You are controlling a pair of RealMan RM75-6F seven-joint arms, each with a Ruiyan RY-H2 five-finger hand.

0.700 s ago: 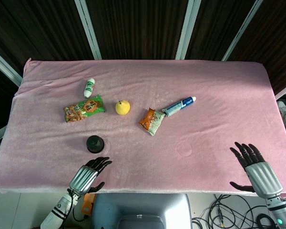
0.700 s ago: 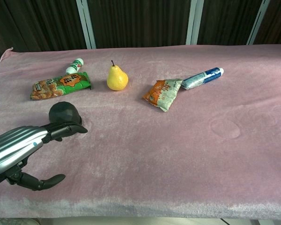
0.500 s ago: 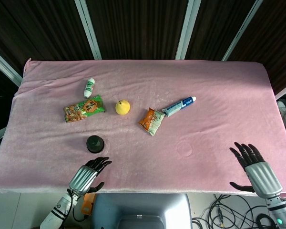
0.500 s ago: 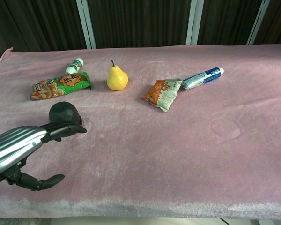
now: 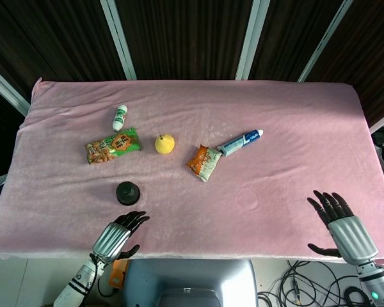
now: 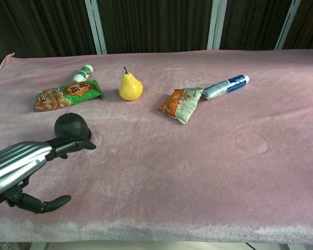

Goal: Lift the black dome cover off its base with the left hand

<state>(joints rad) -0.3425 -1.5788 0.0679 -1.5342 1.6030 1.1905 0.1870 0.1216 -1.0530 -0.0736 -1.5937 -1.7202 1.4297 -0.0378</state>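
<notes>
Black dome cover (image 5: 127,192) sits on the pink cloth (image 5: 288,128) at lower left of the head view, untouched. Left hand (image 5: 118,234), fingers spread and empty, has stayed in place over the last moments, so the grasp looks no closer. Right hand (image 5: 340,224) idles at lower right, released.

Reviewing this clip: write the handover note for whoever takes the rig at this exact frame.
Left hand: open, holding nothing, fingers reaching toward the black dome cover from the near side; contact cannot be told.
Right hand: open, idle at the table's near right edge.
Cover sits on the pink cloth, in front of the green snack bag.
Done: approach only.
Left: grip the cover and lift it.
</notes>
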